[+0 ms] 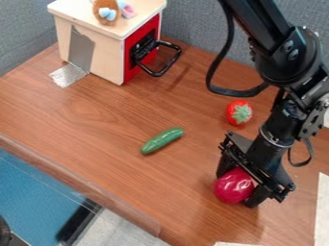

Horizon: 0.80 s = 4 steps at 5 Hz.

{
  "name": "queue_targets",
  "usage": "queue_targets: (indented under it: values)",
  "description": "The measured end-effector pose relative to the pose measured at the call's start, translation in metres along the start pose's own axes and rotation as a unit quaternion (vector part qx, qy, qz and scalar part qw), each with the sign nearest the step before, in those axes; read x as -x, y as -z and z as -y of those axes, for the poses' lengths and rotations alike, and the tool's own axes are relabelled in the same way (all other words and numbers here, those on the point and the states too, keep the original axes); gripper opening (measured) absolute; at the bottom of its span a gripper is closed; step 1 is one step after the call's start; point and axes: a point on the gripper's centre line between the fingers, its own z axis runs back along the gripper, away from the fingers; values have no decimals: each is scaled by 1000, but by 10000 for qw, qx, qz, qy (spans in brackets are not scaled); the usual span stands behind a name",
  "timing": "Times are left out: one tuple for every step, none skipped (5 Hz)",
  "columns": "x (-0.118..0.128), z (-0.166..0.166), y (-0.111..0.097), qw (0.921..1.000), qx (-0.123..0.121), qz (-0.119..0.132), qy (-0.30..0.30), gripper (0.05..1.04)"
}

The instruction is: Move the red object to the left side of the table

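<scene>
Red object: we see it point(233, 186), round and glossy, low on the right part of the camera view, between the two fingers of the claw.
Claw: ours point(237, 186) hangs tilted over the tabletop point(96, 125), pinching the red object, one finger on either side.
Toy strawberry: we find it point(239, 112) above the claw in the view, apart from it, green leaves showing.
Toy cucumber: we have it point(162, 141) lying aslant near the middle, left of the claw.
Toy oven: we spot it point(93, 53) at the upper left, its red front bearing a black handle point(168, 61), a brown plush point(106, 10) on top.
</scene>
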Motion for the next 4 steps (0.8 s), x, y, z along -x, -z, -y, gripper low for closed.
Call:
queue_targets:
  values:
    - [2,-30,-23,9992,127,251,-289,820]
    - [13,-89,-25,9960,157,284,-836,820]
    - [29,-127,-20,9920,154,365,-1196,819]
    - [49,-177,-9,9862,11,347,-1617,820]
